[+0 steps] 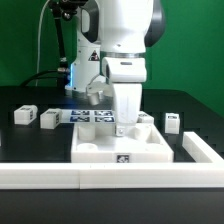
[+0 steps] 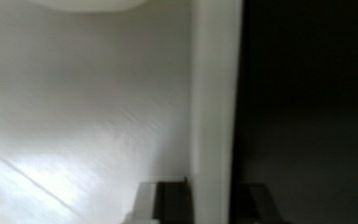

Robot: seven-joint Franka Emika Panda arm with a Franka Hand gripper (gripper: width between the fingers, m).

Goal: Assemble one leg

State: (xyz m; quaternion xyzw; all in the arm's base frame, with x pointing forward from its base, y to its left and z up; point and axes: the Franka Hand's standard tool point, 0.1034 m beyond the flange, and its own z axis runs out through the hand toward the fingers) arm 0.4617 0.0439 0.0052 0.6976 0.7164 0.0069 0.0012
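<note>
Evidently the gripper (image 2: 211,203) gripped the panel's back wall; the panel (image 1: 95,150) looked not yet in the rail's corner, with moving it there and release left to do.

Green wall (image 1: 190,40) behind the black desk (image 1: 30,140). White rail (image 1: 40,177) along the desk's near edge, turning back at the exterior view's right. Even light.

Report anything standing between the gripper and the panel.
Nothing visible does. The wrist view shows the panel's wall right between the jaws, so the gripper seems to grip it. It stands on the desk. Legs lie off to the sides.
</note>
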